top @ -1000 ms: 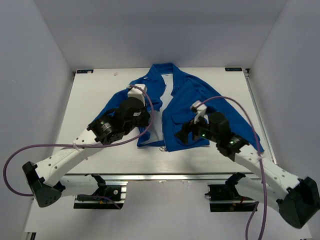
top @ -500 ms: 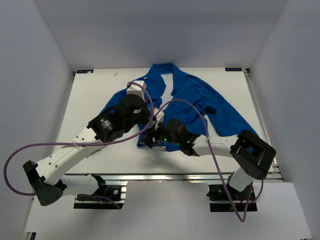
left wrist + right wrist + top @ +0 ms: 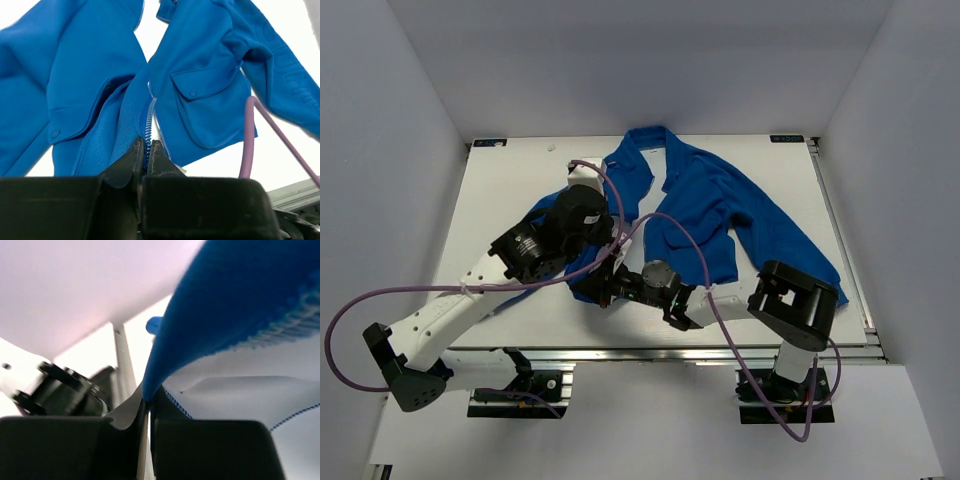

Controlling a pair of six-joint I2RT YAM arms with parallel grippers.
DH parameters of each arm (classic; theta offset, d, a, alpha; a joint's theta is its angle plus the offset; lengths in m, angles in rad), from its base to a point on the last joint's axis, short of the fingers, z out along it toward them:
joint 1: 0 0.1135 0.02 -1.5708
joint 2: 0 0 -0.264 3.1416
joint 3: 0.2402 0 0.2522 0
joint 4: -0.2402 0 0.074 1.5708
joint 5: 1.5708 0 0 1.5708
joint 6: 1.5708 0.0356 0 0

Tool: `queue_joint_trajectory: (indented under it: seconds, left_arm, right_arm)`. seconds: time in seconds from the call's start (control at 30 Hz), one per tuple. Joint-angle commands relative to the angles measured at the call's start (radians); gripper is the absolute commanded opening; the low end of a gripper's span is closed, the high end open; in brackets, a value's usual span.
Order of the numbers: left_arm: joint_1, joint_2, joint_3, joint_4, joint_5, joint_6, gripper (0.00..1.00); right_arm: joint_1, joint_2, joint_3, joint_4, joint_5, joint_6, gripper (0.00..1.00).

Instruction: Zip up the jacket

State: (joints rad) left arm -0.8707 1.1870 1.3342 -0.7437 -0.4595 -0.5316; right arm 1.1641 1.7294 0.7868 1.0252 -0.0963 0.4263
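The bright-blue jacket (image 3: 705, 200) lies front-up on the white table (image 3: 500, 190), collar at the far side. My left gripper (image 3: 607, 252) is shut on the jacket's pale zipper (image 3: 149, 120) low on the front opening; in the left wrist view the gripper (image 3: 146, 145) pinches the teeth, with a flap pocket (image 3: 210, 85) to the right. My right gripper (image 3: 603, 292) reaches leftward along the near edge and is shut on the jacket's bottom hem. In the right wrist view that gripper (image 3: 149, 399) clamps blue fabric (image 3: 240, 290), with white lining (image 3: 250, 405) showing.
My right arm lies low across the near part of the table, its elbow (image 3: 798, 300) at the right. Purple cables (image 3: 692, 250) loop over the jacket. An aluminium rail (image 3: 660, 353) runs along the near edge. White walls enclose the table.
My right gripper left the right pocket area, swung left to the jacket's bottom hem, and went from open to shut on it. The left gripper kept its hold and shifted slightly.
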Motion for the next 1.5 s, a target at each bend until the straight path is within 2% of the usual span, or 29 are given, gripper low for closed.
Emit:
queue_joint_trajectory:
  seconds: [0.0, 0.07, 0.1, 0.2, 0.23, 0.3, 0.33, 0.4, 0.43, 0.47, 0.53, 0.57, 0.6, 0.67, 0.77, 0.8, 0.83, 0.87, 0.9, 0.97, 1.0, 1.03, 1.07, 1.13, 1.17, 1.27, 1.33, 1.47]
  left_arm:
    - [-0.001, 0.006, 0.031, 0.004, 0.016, 0.012, 0.0]
    - [-0.001, 0.011, 0.005, -0.002, 0.027, 0.013, 0.0]
    - [-0.001, 0.008, -0.022, -0.002, 0.03, 0.012, 0.0]
    - [0.001, -0.018, -0.081, 0.016, 0.076, 0.01, 0.0]
    - [-0.001, -0.024, -0.123, 0.021, 0.094, 0.01, 0.0]
    - [0.001, -0.049, -0.165, 0.046, 0.142, 0.012, 0.0]
    - [-0.001, -0.052, -0.184, 0.058, 0.168, 0.028, 0.0]
    - [-0.001, -0.053, -0.233, 0.099, 0.22, 0.039, 0.0]
    - [-0.001, -0.05, -0.246, 0.116, 0.287, 0.062, 0.0]
    - [-0.001, -0.047, -0.275, 0.133, 0.329, 0.068, 0.0]
    - [-0.001, -0.029, -0.303, 0.176, 0.427, 0.073, 0.0]
    - [-0.001, -0.02, -0.311, 0.185, 0.449, 0.077, 0.0]
    - [-0.002, -0.003, -0.323, 0.194, 0.458, 0.082, 0.0]
    - [-0.004, 0.016, -0.329, 0.191, 0.5, 0.087, 0.0]
    - [-0.014, 0.052, -0.354, 0.216, 0.59, 0.093, 0.01]
    - [-0.02, 0.06, -0.387, 0.257, 0.625, 0.087, 0.06]
    - [-0.03, 0.074, -0.404, 0.277, 0.666, 0.069, 0.24]
    - [-0.034, 0.083, -0.418, 0.303, 0.739, 0.062, 0.29]
    - [-0.053, 0.091, -0.441, 0.31, 0.752, 0.05, 0.32]
    - [-0.07, 0.109, -0.464, 0.308, 0.746, 0.045, 0.52]
    - [-0.079, 0.118, -0.472, 0.297, 0.74, 0.036, 0.59]
    - [-0.082, 0.126, -0.48, 0.288, 0.74, 0.03, 0.74]
    - [-0.085, 0.137, -0.478, 0.267, 0.745, 0.03, 0.97]
    - [-0.085, 0.138, -0.445, 0.236, 0.737, 0.033, 0.98]
    - [-0.085, 0.131, -0.428, 0.193, 0.711, 0.035, 0.98]
    - [-0.083, 0.126, -0.331, 0.112, 0.509, 0.006, 0.98]
    - [-0.056, 0.146, -0.293, 0.052, 0.322, -0.048, 0.98]
    - [0.157, 0.232, -0.294, 0.111, 0.395, -0.064, 0.98]
  right_arm:
    - [0.02, 0.071, -0.05, 0.295, 0.013, 0.135, 0.0]
    - [0.019, 0.087, -0.092, 0.332, 0.02, 0.158, 0.04]
    - [0.019, 0.079, -0.099, 0.319, 0.023, 0.157, 0.16]
    - [0.019, -0.016, -0.139, 0.201, 0.015, 0.117, 0.37]
    - [0.019, -0.054, -0.156, 0.155, 0.012, 0.082, 0.51]
    - [0.019, -0.195, -0.227, -0.024, 0.047, 0.092, 0.65]
    - [0.019, -0.246, -0.257, -0.081, 0.067, 0.101, 0.67]
    - [0.019, -0.411, -0.344, -0.236, 0.149, 0.15, 0.89]
    - [0.019, -0.468, -0.366, -0.308, 0.186, 0.169, 0.89]
    - [0.019, -0.584, -0.38, -0.494, 0.304, 0.255, 0.89]
    - [0.009, -0.704, -0.412, -0.696, 0.464, 0.371, 0.89]
    - [-0.001, -0.816, -0.419, -0.787, 0.583, 0.431, 0.89]
    - [-0.017, -0.871, -0.426, -0.91, 0.614, 0.489, 0.89]
    - [-0.038, -0.989, -0.422, -0.991, 0.697, 0.491, 0.89]
    - [-0.044, -1.03, -0.344, -1.229, 0.835, 0.492, 0.89]
    - [-0.046, -1.027, -0.324, -1.276, 0.865, 0.496, 0.89]
    - [-0.047, -1.021, -0.289, -1.342, 0.883, 0.482, 0.89]
    - [-0.049, -1.002, -0.275, -1.366, 0.914, 0.479, 0.89]
    - [-0.049, -0.99, -0.259, -1.384, 0.926, 0.488, 0.89]
    - [-0.055, -0.953, -0.222, -1.433, 0.955, 0.523, 0.89]
    - [-0.075, -0.937, -0.213, -1.433, 0.955, 0.523, 0.89]
    - [-0.089, -0.906, -0.19, -1.439, 0.939, 0.517, 0.89]
    - [-0.102, -0.889, -0.178, -1.438, 0.923, 0.511, 0.89]
    - [-0.165, -0.835, -0.155, -1.432, 0.874, 0.48, 0.89]
    - [-0.191, -0.818, -0.134, -1.418, 0.798, 0.435, 0.89]
    - [-0.285, -0.751, -0.115, -1.374, 0.629, 0.311, 0.89]
    - [-0.316, -0.679, -0.094, -1.343, 0.578, 0.267, 0.89]
    - [-0.351, -0.51, -0.021, -1.367, 0.462, 0.197, 0.89]
